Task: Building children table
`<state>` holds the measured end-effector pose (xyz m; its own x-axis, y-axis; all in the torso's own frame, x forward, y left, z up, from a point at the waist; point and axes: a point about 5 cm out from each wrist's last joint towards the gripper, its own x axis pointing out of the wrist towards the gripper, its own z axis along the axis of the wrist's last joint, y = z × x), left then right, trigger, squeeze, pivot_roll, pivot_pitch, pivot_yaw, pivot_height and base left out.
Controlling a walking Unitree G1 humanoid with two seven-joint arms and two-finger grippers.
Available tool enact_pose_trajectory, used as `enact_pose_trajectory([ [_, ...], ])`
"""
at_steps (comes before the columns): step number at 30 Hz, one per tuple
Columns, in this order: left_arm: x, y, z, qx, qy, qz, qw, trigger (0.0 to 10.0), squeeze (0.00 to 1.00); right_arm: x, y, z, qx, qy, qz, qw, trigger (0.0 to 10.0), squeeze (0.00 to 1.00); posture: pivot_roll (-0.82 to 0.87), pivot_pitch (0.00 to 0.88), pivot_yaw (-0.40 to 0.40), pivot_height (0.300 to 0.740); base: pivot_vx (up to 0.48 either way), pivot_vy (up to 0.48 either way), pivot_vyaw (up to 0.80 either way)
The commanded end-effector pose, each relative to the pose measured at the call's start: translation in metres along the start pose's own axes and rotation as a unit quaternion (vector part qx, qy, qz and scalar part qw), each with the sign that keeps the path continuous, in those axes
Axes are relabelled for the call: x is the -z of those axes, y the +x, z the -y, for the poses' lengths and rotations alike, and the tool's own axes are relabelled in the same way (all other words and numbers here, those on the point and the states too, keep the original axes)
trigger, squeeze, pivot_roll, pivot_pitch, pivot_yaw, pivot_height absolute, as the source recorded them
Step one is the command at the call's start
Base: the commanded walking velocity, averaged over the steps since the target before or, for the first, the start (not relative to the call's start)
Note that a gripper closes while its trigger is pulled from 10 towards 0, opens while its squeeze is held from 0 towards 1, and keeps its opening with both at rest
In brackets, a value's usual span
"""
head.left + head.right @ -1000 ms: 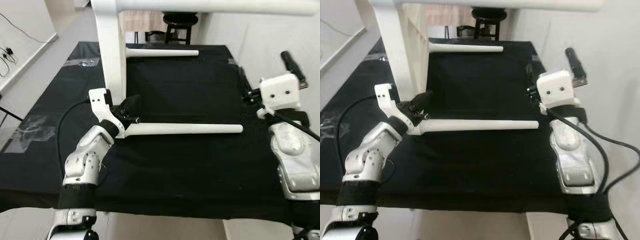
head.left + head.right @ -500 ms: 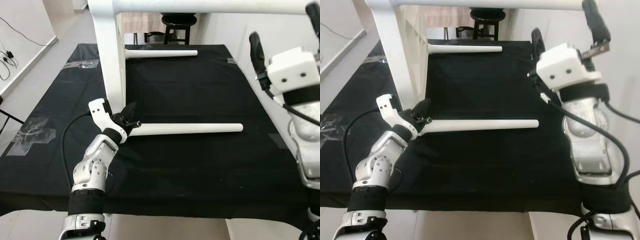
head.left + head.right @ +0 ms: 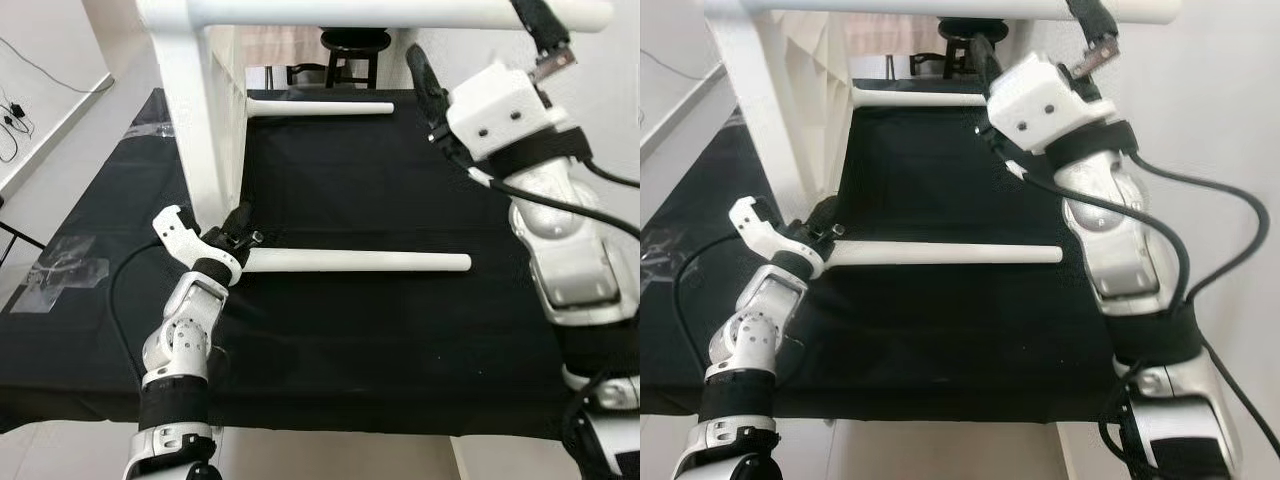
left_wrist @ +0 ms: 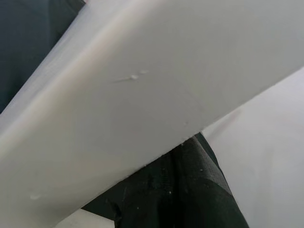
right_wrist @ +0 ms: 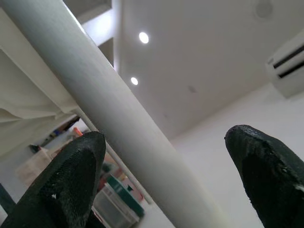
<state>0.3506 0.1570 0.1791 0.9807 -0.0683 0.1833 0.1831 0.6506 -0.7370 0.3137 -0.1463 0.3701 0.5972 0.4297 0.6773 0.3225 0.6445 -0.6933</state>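
From my head I see my left pincer [image 3: 238, 232] low on the black cloth [image 3: 380, 330] that covers the worktop, clamped on the table's lower corner, where a fixed white leg [image 3: 360, 262] sticks out across the cloth, just beside the upright white post [image 3: 200, 130] of the table frame. A second leg, fixed to the same tipped-over table, is at the far edge of the cloth, well apart, with a dark stool [image 3: 352, 50] behind it.

My left wrist camera gives none of that layout: a broad white surface [image 4: 142, 95] very close, with dark cloth [image 4: 190, 190] under it.

My right pincer [image 3: 480, 45] is raised high at the frame's top rail [image 3: 400, 12]. The head views cut off its tips, but my right wrist camera shows both black fingers [image 5: 76, 171] spread wide, the round white rail [image 5: 109, 109] running between them and not yet touched, ceiling lights beyond.
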Motion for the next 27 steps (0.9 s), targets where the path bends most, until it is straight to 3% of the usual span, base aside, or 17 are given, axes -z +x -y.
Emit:
enact_pose_trajectory([
  [1, -0.002, -0.002, -0.007, -0.020, -0.008, 0.007, 1.000, 10.0, 0.00, -0.002, 0.004, -0.006, -0.027, -0.014, 0.012, 0.999, 10.0, 0.00, -0.01, 0.141, -0.030, 0.740, 0.000, 0.000, 0.00],
  [7, -0.003, -0.001, -0.008, -0.022, -0.010, 0.009, 1.000, 10.0, 0.00, 0.000, 0.008, -0.009, -0.051, -0.021, 0.011, 0.998, 10.0, 0.00, -0.01, 0.141, -0.030, 0.740, 0.000, 0.000, 0.00],
  [11, -0.005, 0.000, -0.007, -0.021, -0.012, 0.012, 1.000, 10.0, 0.00, 0.004, 0.020, -0.012, -0.111, -0.048, 0.003, 0.993, 10.0, 0.00, -0.02, 0.145, -0.037, 0.740, 0.000, 0.000, 0.00],
  [17, -0.006, 0.000, -0.006, -0.021, -0.013, 0.013, 1.000, 10.0, 0.00, 0.005, 0.024, -0.010, -0.121, -0.060, -0.001, 0.991, 10.0, 0.00, -0.02, 0.145, -0.037, 0.740, 0.000, 0.000, 0.00],
  [25, -0.009, 0.002, -0.002, -0.014, -0.017, 0.020, 1.000, 10.0, 0.00, 0.013, 0.043, 0.013, -0.125, -0.123, -0.026, 0.984, 10.0, 0.00, -0.04, 0.148, -0.046, 0.740, 0.000, 0.000, 0.00],
  [26, -0.010, 0.002, -0.002, -0.015, -0.017, 0.021, 1.000, 10.0, 0.00, 0.013, 0.044, 0.014, -0.130, -0.124, -0.026, 0.983, 4.6, 0.00, -0.04, 0.149, -0.049, 0.740, 0.000, 0.000, 0.00],
  [27, -0.010, 0.002, -0.002, -0.015, -0.017, 0.021, 1.000, 10.0, 0.00, 0.013, 0.044, 0.014, -0.130, -0.124, -0.026, 0.983, 4.6, 0.00, -0.04, 0.149, -0.049, 0.740, 0.000, 0.000, 0.00],
])
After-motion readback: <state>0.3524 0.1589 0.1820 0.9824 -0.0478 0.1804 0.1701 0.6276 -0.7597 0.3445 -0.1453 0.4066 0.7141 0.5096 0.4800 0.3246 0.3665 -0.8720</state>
